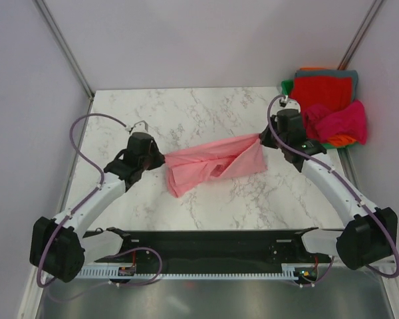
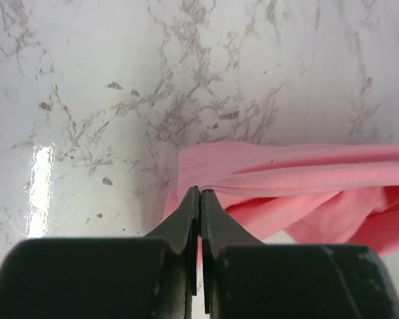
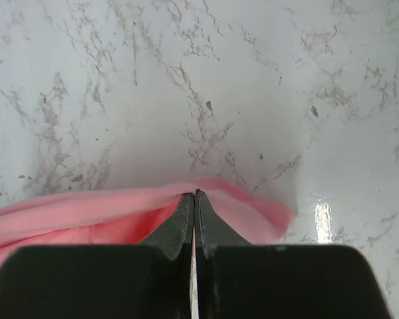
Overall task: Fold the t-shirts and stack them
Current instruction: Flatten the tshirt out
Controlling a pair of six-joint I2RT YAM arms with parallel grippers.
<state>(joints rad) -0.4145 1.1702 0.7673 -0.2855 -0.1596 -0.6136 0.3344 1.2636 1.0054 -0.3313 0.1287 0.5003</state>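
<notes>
The salmon-pink t-shirt (image 1: 213,166) is held drawn out above the marble table (image 1: 179,113); the left gripper (image 2: 199,199) is pinched shut on the shirt's left end, the right gripper (image 3: 194,199) clamped on its right edge, likely to tension the cloth for spreading flat; the shirt's middle sags in bunched folds; bare marble opens beyond the shirt and nearer than it; stacked red and magenta tees (image 1: 329,106) crowd just right of the shirt.
</notes>
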